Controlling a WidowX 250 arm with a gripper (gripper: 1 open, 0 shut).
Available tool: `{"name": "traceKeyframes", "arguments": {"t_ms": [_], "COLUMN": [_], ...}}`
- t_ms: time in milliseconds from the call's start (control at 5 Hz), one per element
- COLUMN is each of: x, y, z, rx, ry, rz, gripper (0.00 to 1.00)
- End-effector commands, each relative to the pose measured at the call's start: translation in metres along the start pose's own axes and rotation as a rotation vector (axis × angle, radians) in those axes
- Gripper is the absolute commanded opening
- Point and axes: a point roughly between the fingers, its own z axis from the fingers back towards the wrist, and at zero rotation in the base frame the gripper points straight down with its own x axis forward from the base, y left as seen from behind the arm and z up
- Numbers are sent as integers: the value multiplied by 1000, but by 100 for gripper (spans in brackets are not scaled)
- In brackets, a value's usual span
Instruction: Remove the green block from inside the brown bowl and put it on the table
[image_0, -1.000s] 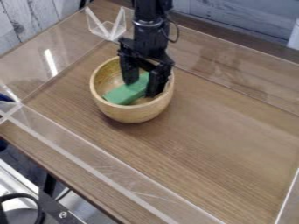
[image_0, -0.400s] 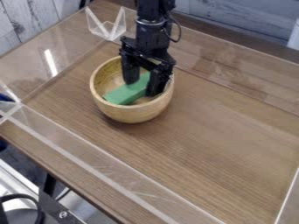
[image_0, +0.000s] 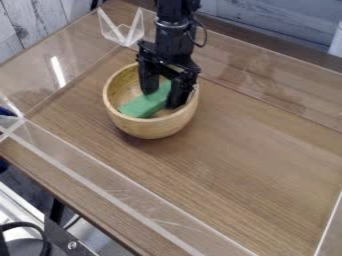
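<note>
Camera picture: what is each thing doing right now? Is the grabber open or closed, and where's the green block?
gripper: open, pointing down into the bowl, fingers either side of the block
green block: lying tilted inside the bowl, not lifted out
bowl: upright on the table
table: holds the bowl; block not on it yet

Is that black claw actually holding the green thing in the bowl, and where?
Not yet: the black gripper stands open, fingers straddling the flat green block inside the round tan wooden bowl. Nothing is gripped.
</note>
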Motion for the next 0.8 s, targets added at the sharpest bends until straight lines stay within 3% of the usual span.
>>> {"name": "traceKeyframes", "arguments": {"t_ms": [0,200,400,600], "x": [0,0,1,1], "y": [16,17,17,16], "z": [-16,-21,-23,-19], "rx": [5,4,2,1], "ry": [5,13,14,7], "rz": [23,25,25,28], "gripper": [100,100,0,0]}}
